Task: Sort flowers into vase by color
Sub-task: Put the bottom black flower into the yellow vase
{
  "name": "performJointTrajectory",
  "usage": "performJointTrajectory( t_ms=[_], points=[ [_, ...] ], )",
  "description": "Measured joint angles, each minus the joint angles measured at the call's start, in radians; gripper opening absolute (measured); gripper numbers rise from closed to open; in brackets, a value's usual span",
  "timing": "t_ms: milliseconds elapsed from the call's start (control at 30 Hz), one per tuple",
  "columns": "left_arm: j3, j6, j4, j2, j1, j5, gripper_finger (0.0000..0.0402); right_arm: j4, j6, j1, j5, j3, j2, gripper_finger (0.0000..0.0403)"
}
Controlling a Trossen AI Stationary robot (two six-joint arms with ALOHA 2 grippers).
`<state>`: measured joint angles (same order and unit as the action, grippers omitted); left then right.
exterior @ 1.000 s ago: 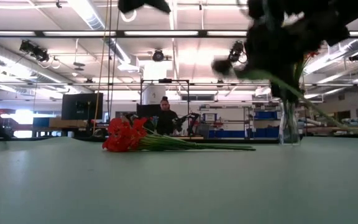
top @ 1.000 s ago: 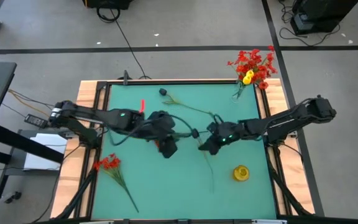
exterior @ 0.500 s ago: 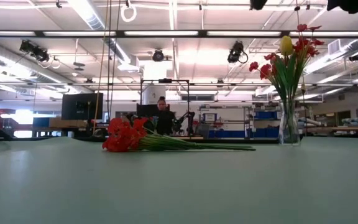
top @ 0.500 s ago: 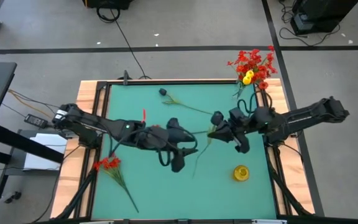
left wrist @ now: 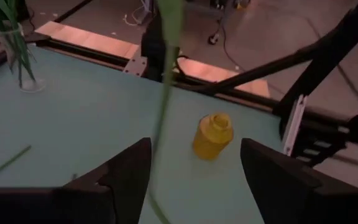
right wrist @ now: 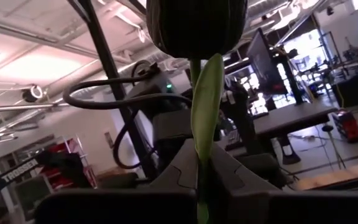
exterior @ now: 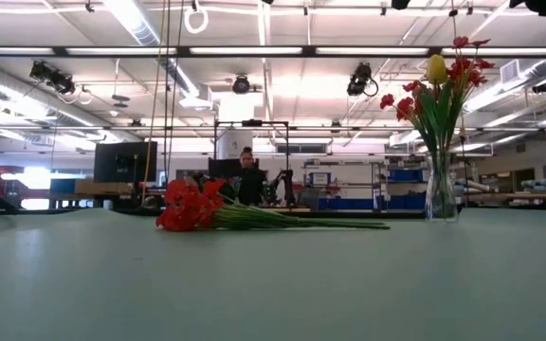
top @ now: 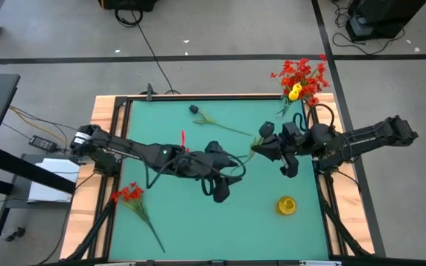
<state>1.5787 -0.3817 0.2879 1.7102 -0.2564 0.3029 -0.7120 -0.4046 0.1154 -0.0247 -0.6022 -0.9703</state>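
The right gripper point(top: 261, 145) is above the green tabletop point(top: 198, 222), just short of the glass vase point(exterior: 441, 189) at the far right corner. Its jaws are closed on the thin green stem of a dark-headed flower point(right wrist: 196, 25); in the right wrist view the dark bud stands straight up from between the fingers, with a narrow leaf below it.

The left gripper point(top: 220, 193) is above the middle of the tabletop, its jaws standing apart with nothing clamped. In the left wrist view a blurred green stem point(left wrist: 165, 74) crosses the gap between the two fingers point(left wrist: 129, 171) without touching either, and a small yellow bottle point(left wrist: 212, 135) stands on the tabletop beyond them.

The vase already holds several red flowers point(top: 302, 74) and two yellow flowers point(exterior: 435, 68). A bunch of red flowers point(top: 128, 194) lies on its side at the near left of the tabletop, stems pointing toward the near edge. Another dark-headed flower point(top: 196, 109) lies flat near the far edge, well apart from both grippers. In the low view, a person point(exterior: 248, 176) is in the room behind the tabletop.
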Motion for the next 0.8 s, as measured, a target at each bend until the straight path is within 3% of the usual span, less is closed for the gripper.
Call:
performJointTrajectory(
  t_ms=[333, 467, 800],
  points=[
    [0.000, 0.037, 0.030, 0.020, 0.027, 0.006, 0.0220, -0.006, 0.016, 0.001, -0.059, 0.000, -0.002, 0.0013],
    [0.000, 0.078, 0.007, 0.023, 0.031, -0.045, 0.0199, -0.007, 0.016, 0.001, -0.059, 0.000, -0.002, 0.0013],
    [0.000, 0.223, 0.014, 0.042, 0.037, -0.123, 0.0079, -0.021, 0.011, 0.000, -0.093, 0.000, -0.002, 0.0013]
  ],
)
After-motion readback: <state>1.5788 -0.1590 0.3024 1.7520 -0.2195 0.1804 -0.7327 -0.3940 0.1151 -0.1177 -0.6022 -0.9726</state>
